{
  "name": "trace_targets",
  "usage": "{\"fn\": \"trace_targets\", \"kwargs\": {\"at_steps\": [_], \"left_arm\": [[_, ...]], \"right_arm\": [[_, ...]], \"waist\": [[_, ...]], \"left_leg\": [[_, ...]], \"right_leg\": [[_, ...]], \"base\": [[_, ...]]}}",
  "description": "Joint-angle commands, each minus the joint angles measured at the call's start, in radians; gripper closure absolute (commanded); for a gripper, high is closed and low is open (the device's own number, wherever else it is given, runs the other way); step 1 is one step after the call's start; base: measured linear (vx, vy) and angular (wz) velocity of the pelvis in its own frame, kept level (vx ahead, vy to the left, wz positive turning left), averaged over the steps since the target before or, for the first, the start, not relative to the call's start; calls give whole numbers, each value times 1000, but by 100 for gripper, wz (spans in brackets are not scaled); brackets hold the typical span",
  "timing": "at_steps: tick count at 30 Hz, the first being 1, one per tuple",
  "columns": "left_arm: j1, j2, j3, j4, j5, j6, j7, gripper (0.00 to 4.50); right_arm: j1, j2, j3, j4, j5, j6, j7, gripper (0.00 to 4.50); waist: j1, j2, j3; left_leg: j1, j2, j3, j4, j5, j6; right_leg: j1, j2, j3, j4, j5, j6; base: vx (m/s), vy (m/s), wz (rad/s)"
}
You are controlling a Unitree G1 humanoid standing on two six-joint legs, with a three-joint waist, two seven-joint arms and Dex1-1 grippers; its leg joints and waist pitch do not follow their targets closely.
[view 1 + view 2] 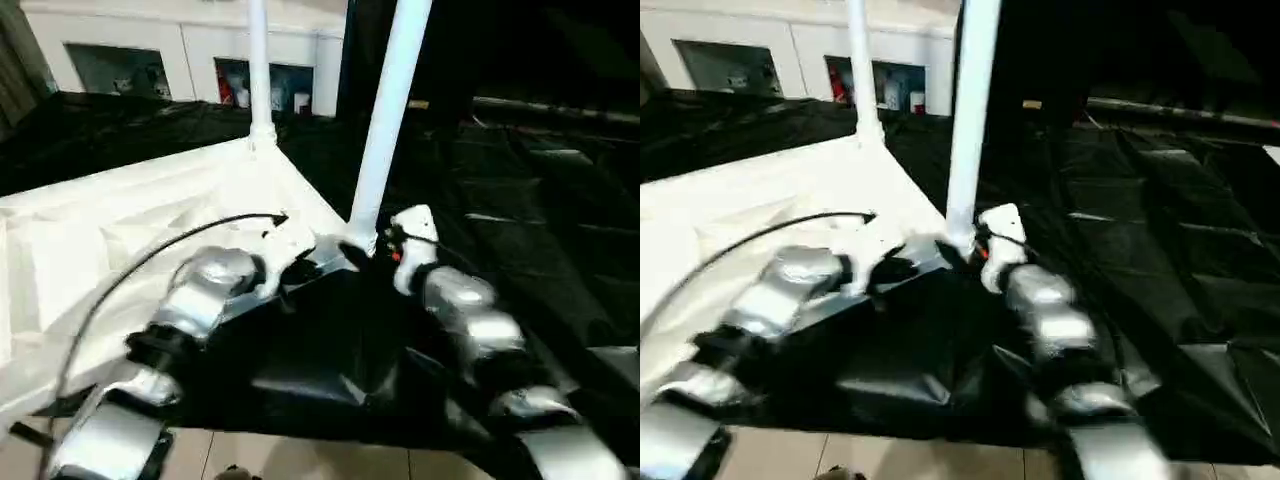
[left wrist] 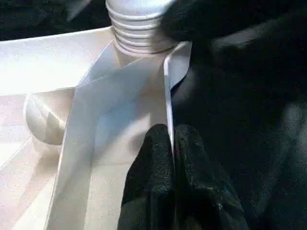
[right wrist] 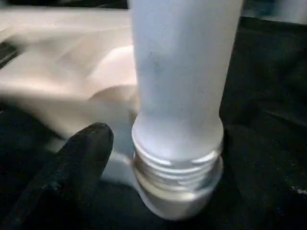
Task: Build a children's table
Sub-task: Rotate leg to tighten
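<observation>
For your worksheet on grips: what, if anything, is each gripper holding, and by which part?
The left gripper pinches the table top by its thin side rim, near the corner socket. The right gripper sits beside the leg's threaded base; a hold cannot be told.

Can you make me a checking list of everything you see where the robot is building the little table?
Surface: black sheet over the worktable, crinkled.
Job's things: white table top lying underside up; far leg standing in its corner; near leg at the near corner, screw threads showing.
Clutter: nothing seen.
Claws: left claw pinching the top's rim; right claw beside the near leg's base.
Cables: black cable over the left arm.
Surroundings: white cabinet behind.
</observation>
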Motion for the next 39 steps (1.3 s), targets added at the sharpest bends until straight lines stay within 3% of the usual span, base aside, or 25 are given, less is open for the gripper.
{"fn": "trace_targets", "kwargs": {"at_steps": [1,4,11,14,15,23,24,33,37,38,39], "left_arm": [[33,5,-15,-22,-45,-34,-85,450],[57,60,-20,-62,-71,-46,-187,450],[95,135,-17,-152,-140,-31,-348,450],[100,145,-17,-158,-139,-28,-359,450],[100,145,-16,-156,-138,-28,-359,450],[99,146,-13,-149,-130,-25,-352,450],[99,147,-13,-149,-130,-24,-352,450],[105,147,-16,-154,-126,-17,-352,450],[90,119,-10,-112,-87,2,-256,450],[67,69,0,-70,-67,18,-160,450],[66,67,1,-69,-67,19,-158,450]], "right_arm": [[8,-23,43,-83,10,13,119,54],[39,-101,60,-146,17,17,240,54],[73,-179,112,-228,39,94,395,54],[66,-174,131,-203,-4,59,386,54],[64,-170,131,-197,-9,55,380,81],[50,-144,135,-187,-1,68,359,135],[49,-144,136,-186,-1,67,359,163],[67,-138,139,-181,-17,61,358,180],[69,-93,105,-110,-51,69,190,180],[60,-27,63,-35,-74,86,-12,180],[60,-25,62,-33,-75,87,-18,180]], "waist": [[6,-9,-69],[5,-7,-66],[8,-4,-57],[9,-3,-56],[10,-4,-55],[11,-5,-57],[11,-5,-56],[10,-6,-56],[5,-4,-51],[-2,-4,-44],[-2,-4,-44]], "left_leg": [[8,34,-19,-51,-113,80],[8,36,-17,-51,-121,96],[15,43,-16,-58,-191,57],[15,43,-17,-60,-199,41],[16,42,-17,-60,-201,38],[16,41,-17,-58,-179,42],[15,41,-17,-59,-180,42],[15,41,-17,-58,-177,42],[14,41,-17,-61,-192,31],[18,39,-20,-68,-248,3],[18,39,-20,-68,-248,3]], "right_leg": [[56,-67,49,-62,7,-204],[50,-68,48,-63,0,-226],[40,-67,48,-74,-129,-227],[38,-70,50,-75,-151,-220],[37,-70,50,-77,-157,-217],[40,-69,50,-73,-120,-217],[40,-69,50,-72,-121,-216],[40,-69,50,-72,-120,-215],[36,-70,51,-76,-146,-214],[32,-71,51,-87,-246,-197],[32,-71,51,-87,-246,-197]], "base": [[0,0,0],[0,0,0],[0,0,0],[0,0,0],[0,0,0],[0,0,0],[0,0,0],[0,0,0],[0,0,0],[0,0,0],[0,0,0]]}}
